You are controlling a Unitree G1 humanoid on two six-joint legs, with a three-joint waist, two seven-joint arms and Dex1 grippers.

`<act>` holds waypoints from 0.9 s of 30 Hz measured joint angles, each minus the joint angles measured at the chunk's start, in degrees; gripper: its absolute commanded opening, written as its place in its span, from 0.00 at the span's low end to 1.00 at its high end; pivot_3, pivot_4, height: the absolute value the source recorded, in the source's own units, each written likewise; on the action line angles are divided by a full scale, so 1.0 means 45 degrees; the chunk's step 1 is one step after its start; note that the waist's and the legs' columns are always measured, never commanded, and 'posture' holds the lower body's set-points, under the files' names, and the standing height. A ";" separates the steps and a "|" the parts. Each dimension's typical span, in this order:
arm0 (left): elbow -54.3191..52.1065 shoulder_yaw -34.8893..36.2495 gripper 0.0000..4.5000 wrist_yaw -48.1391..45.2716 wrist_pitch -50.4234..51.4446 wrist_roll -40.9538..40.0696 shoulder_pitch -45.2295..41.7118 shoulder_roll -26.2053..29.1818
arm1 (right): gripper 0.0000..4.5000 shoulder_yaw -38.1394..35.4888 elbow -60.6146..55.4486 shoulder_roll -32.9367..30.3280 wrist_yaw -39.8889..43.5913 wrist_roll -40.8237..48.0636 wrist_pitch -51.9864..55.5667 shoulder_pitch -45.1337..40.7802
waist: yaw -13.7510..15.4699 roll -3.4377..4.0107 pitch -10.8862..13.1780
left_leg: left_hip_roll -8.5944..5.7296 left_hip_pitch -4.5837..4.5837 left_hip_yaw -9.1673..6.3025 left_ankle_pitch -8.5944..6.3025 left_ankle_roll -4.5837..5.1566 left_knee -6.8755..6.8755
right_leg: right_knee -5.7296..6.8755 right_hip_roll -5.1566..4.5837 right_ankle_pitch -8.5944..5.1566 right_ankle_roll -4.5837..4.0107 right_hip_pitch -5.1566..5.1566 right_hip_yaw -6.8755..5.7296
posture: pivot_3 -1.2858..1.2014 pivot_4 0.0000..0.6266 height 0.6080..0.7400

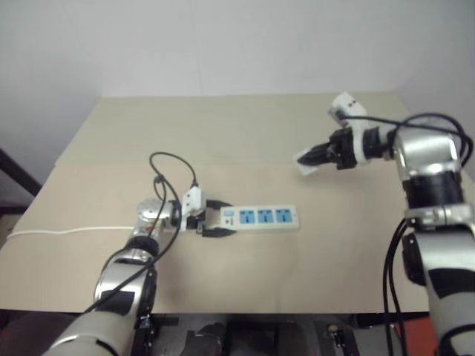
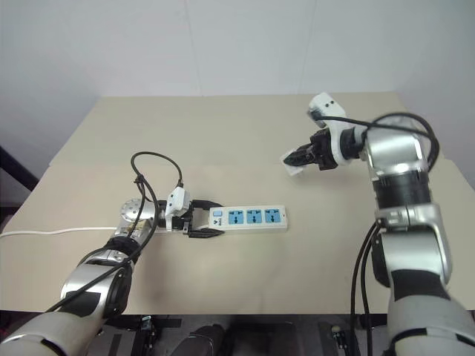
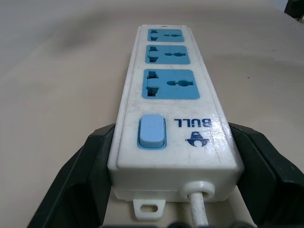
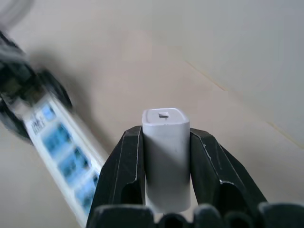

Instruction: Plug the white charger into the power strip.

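Right gripper (image 4: 166,156) clamped tight on the charger (image 4: 165,152), held in the air well apart from the strip (image 1: 260,217), out past its far end on the right side. Charger's port face turned up toward the wrist camera; prongs not visible, so orientation toward the outlets cannot be told.

Left gripper (image 3: 166,190) spread wide around the strip's switch end, one finger (image 3: 78,185) along each side, bracing it flat on the table (image 1: 223,133). Cord (image 1: 67,231) trailing off the strip's switch end toward the table's left edge. All three blue outlets bare.

Risks from here, as judgement:
- Prongs misaligned with the slots: jamming or scraping on the blue face.
- Charger slipping or rotating between smooth fingers under insertion force.
- Strip tipping or sliding if pressed at the far outlet, away from the bracing gripper.
- Arms colliding if the nearest outlet to the switch is chosen.
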 measured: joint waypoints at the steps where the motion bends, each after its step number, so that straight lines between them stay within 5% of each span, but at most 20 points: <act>1: -0.0004 -0.0004 0.72 -0.0045 0.0080 -0.0044 0.0015 0.0043 | 0.24 -0.0427 -0.0478 0.0166 0.0072 0.0611 -0.0593 0.0663 | -0.0017 0.0000 0.0000 | 0.0000 0.0004 0.0003 0.0000 0.0000 0.0003 | 0.0006 -0.0002 0.0000 0.0000 -0.0001 0.0005 | 0.52 0.24 1.00; 12: -0.0471 -0.0572 0.72 -0.0755 0.0515 -0.0522 0.0195 0.0329 | 0.24 -0.1762 -0.1679 0.2456 0.0582 0.4285 -0.4077 0.3324 | -0.0134 -0.0002 -0.0001 | 0.0006 0.0040 0.0014 0.0001 0.0001 -0.0001 | -0.0008 0.0008 0.0000 0.0000 0.0041 0.0023 | 0.52 0.24 1.00; 27: -0.1222 -0.1042 0.72 -0.0753 0.0743 -0.0961 0.0618 0.0450 | 0.24 0.0078 0.1269 0.3654 0.1656 0.4308 -0.7349 0.3597 | -0.0137 -0.0002 -0.0002 | 0.0007 0.0068 0.0014 0.0001 0.0001 -0.0011 | -0.0006 0.0017 -0.0001 -0.0001 0.0051 0.0023 | 0.52 0.24 1.00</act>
